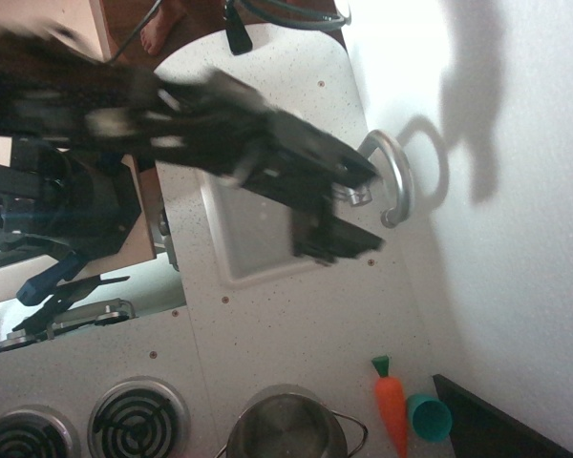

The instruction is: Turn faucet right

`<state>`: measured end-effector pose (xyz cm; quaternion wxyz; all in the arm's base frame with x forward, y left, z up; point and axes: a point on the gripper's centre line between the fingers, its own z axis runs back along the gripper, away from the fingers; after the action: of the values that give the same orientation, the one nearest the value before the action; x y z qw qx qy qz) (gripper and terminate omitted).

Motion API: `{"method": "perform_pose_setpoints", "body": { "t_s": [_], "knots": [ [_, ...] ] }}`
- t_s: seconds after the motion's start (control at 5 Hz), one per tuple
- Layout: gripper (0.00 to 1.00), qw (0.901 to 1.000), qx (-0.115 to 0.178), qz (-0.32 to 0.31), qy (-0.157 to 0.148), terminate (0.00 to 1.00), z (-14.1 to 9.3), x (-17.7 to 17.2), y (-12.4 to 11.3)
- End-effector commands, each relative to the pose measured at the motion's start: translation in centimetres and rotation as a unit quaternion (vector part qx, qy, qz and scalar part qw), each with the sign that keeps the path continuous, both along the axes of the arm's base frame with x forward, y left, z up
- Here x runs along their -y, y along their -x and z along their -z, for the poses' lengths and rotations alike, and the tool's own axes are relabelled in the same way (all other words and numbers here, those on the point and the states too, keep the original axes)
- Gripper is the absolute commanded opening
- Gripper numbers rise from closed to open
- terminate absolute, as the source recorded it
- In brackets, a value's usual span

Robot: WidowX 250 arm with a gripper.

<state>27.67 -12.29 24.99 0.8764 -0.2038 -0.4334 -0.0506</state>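
The faucet (402, 179) is a thin chrome arched spout on the counter behind the white sink (258, 234), close to the white wall. Its base is partly hidden behind my gripper. My gripper (371, 210) is blurred by motion and sits just left of the spout, over the sink's back edge. Its two dark fingers are spread apart, one at the spout's base and the lower finger (349, 244) below it. The fingers hold nothing, and the spout stands free of them.
An orange toy carrot (392, 405) and a teal cup (428, 417) lie at the lower right by the wall. A silver pot (286, 429) and stove burners (138, 420) are along the bottom. A dark clamp stand (48, 210) is at the left.
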Motion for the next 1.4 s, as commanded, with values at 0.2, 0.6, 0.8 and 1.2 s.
{"method": "perform_pose_setpoints", "body": {
  "t_s": [0.2,0.6,0.8,1.2],
  "knots": [
    [1.00,0.9920,-0.060,-0.064,-0.091,0.00,-1.7,-4.2,1.2],
    [1.00,0.9749,-0.081,-0.015,-0.207,0.00,-3.0,-5.8,0.6],
    [1.00,0.9628,-0.095,0.081,-0.239,0.00,-3.0,-4.7,-0.6],
    [1.00,0.9527,-0.158,0.120,-0.230,0.00,-1.8,-6.0,-0.1]
  ]
}}
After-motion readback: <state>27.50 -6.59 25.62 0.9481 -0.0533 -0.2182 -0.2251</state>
